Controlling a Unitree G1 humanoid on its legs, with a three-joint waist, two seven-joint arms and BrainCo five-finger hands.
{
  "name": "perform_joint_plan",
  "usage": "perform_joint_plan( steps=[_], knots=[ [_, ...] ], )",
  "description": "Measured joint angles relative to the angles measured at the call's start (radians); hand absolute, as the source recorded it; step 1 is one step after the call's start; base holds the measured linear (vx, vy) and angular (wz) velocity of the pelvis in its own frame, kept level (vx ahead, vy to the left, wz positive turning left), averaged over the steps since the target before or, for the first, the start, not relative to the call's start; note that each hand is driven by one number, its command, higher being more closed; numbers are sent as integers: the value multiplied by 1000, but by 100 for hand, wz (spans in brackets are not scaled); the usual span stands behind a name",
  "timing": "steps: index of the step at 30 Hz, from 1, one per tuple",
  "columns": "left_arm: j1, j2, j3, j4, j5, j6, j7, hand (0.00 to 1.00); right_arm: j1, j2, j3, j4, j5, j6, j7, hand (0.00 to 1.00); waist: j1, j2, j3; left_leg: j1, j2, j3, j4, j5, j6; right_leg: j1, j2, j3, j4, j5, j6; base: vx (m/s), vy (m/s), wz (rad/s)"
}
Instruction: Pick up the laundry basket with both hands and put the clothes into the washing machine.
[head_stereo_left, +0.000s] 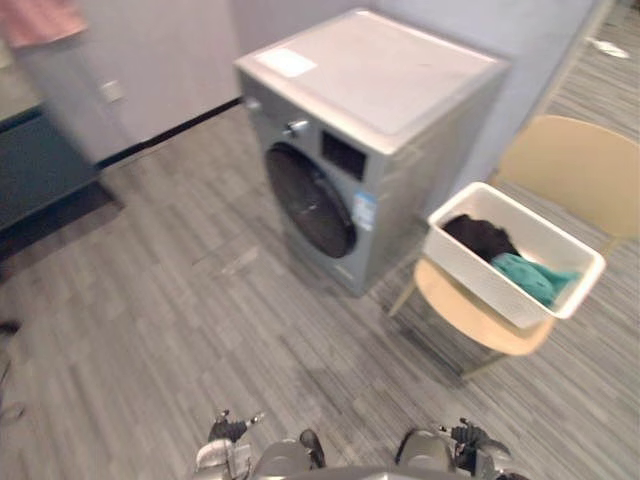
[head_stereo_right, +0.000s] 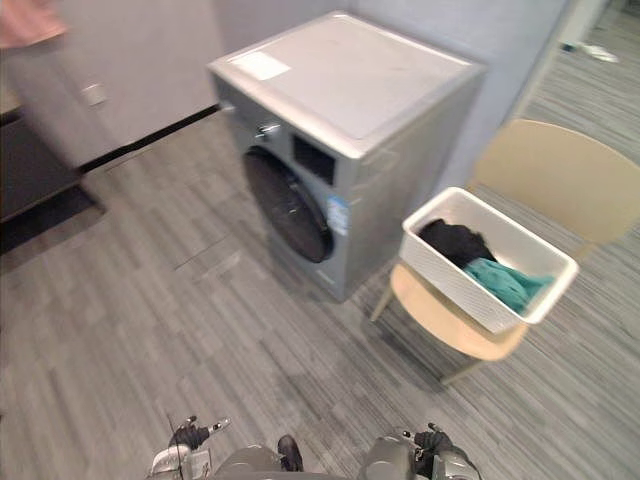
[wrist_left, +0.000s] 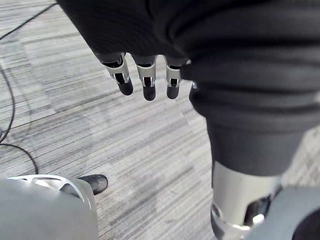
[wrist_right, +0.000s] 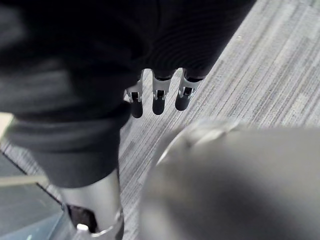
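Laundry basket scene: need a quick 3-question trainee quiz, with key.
1. True or false: the washing machine has its door open.
2. The laundry basket rests on: A a table, B a chair, C the machine's top.
3. What do the left hand and right hand hold?

Key: 1 false, the door is shut. 2 B. 3 nothing; both hang with straight fingers above the floor.

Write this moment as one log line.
basket on chair, clothes inside | washer door closed | left hand open | right hand open
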Motion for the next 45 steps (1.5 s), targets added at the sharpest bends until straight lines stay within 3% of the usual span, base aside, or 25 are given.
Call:
perform_joint_plan(
  steps=[3,4,5,8,10,11,13,14,15,16,17,20,22,23,27,29,30,31,33,34,37,39,41,43,45],
  knots=[
    [23,-15,41,-5,-3,1,3,0,54,32,-8,-65,51,-4,-4,0,-8,-19,15,20,-42,-105,3,4,3,-1,46,6,13,-10,4,2,-67,163],
    [24,-9,62,-5,-1,1,2,0,52,48,-10,-66,58,-3,-4,0,0,-44,18,18,-65,-119,3,4,3,1,46,-9,-37,-3,5,-1,-109,101],
    [24,-13,65,-6,-1,3,2,0,56,51,-19,-64,61,-4,-5,0,-5,-43,11,21,-77,-129,28,6,-3,4,34,-32,-40,-10,11,99,-111,108],
    [16,-60,62,-36,-2,4,0,0,71,54,-61,-105,78,-3,-6,0,-6,-6,7,-21,-19,-101,206,-121,-8,10,30,-160,-14,-10,28,125,-60,84],
    [-10,-49,64,-45,-1,11,-3,0,68,74,-94,-110,80,0,-7,0,14,-36,25,10,-29,-112,154,-132,-10,-32,-25,-283,64,-47,7,48,-79,32],
    [-11,-51,61,-42,-3,12,-3,0,75,90,-96,-135,86,-1,-7,0,11,-56,10,18,-25,-126,158,-152,-20,-22,-26,-322,36,-14,-51,97,-63,16],
    [-14,-63,58,-43,-3,12,-9,0,87,90,-99,-148,95,-1,-7,0,8,-29,-6,22,-7,-128,165,-173,-30,-10,-10,-344,30,-33,-47,159,-54,9],
    [-18,-84,60,-43,-3,12,-17,0,98,90,-98,-173,105,-1,-7,0,-9,-5,-21,13,33,-126,233,-200,-64,28,23,-368,-13,-45,-48,198,-49,13],
    [-17,-95,65,-44,-4,12,-21,0,101,88,-97,-187,118,-2,-8,0,-20,18,-29,-39,59,-126,355,-213,-92,43,44,-379,-29,-53,-42,296,-31,-2],
    [-23,-118,84,-55,-8,15,-22,0,105,82,-94,-207,132,-1,-18,0,-27,43,-23,-146,138,-114,651,-166,-161,80,77,-373,-28,-60,-45,251,-9,-26],
    [-22,-116,93,-67,-10,16,-22,0,106,82,-93,-215,135,0,-21,0,-21,46,-22,-161,164,-104,730,-124,-180,100,88,-360,-24,-65,-46,327,-7,-92],
    [23,-112,108,-111,-45,15,4,0,107,100,-1,-273,136,-5,-28,0,0,42,-43,-186,299,42,969,163,-117,187,129,-237,-77,-76,-54,357,7,-138],
    [24,-114,96,-113,-46,15,5,0,105,111,42,-308,136,-4,-47,0,6,44,-45,-212,359,108,1004,51,-39,209,133,-159,-121,-64,-45,337,76,-113],
    [25,-113,96,-114,-50,15,7,0,107,113,76,-348,136,-2,-60,0,13,34,-41,-225,374,119,955,-7,-35,228,125,-109,-161,-49,-31,287,106,-114],
    [53,-87,65,-119,-55,10,26,0,95,109,222,-588,137,-35,-74,0,22,15,-29,-262,282,-63,553,-68,-73,239,84,83,-233,-35,9,246,263,-138],
    [62,-87,61,-116,-73,0,36,0,83,95,279,-702,137,-78,-67,0,44,23,-33,-225,198,-292,235,-50,-99,198,64,228,-212,-63,58,240,583,-199],
    [77,-109,73,-94,-85,-10,45,0,78,79,300,-768,137,-94,-63,0,55,63,-34,-158,196,-383,105,42,-240,179,82,303,-181,-91,107,287,654,-196],
    [63,-84,79,-85,-83,-12,49,0,79,106,323,-775,138,-105,-62,0,59,38,-25,-149,182,-351,159,-12,-237,160,87,338,-120,-106,135,261,470,-156],
    [66,-70,86,-81,-89,-26,46,0,100,123,377,-836,150,-122,-54,0,56,4,-29,-157,148,-394,291,-73,-214,136,130,323,-66,-95,86,272,306,-108],
    [61,-62,84,-80,-80,-32,44,0,87,124,400,-862,157,-136,-44,0,52,-6,-35,-185,124,-436,380,-105,-211,139,121,371,-95,-90,94,221,263,-114],
    [61,-56,70,-70,-57,-40,43,0,36,118,476,-915,166,-164,-17,0,38,-12,-40,-194,113,-368,435,-176,-178,95,100,485,-162,-36,142,87,276,-123],
    [53,-54,58,-68,-40,-47,43,0,-48,97,549,-888,173,-164,-11,0,56,15,-33,-200,130,-281,431,-199,-155,12,99,526,-167,45,156,-32,310,-183],
    [50,-64,36,-65,-40,-50,44,0,-172,66,634,-805,173,-162,-3,0,79,54,-15,-176,163,-179,373,-193,-141,-55,68,366,-197,157,99,-84,273,-185],
    [46,-52,-18,-63,-43,-58,52,0,-257,59,706,-735,172,-162,-1,0,103,54,-11,-141,135,-110,330,-190,-137,-49,-34,-17,-223,165,70,-93,151,-98],
    [22,-48,-45,-56,-44,-58,65,0,-282,66,718,-725,170,-163,-5,0,97,76,10,-149,128,-112,334,-190,-137,-30,-42,-36,-259,193,92,-93,64,-15]
  ],
)
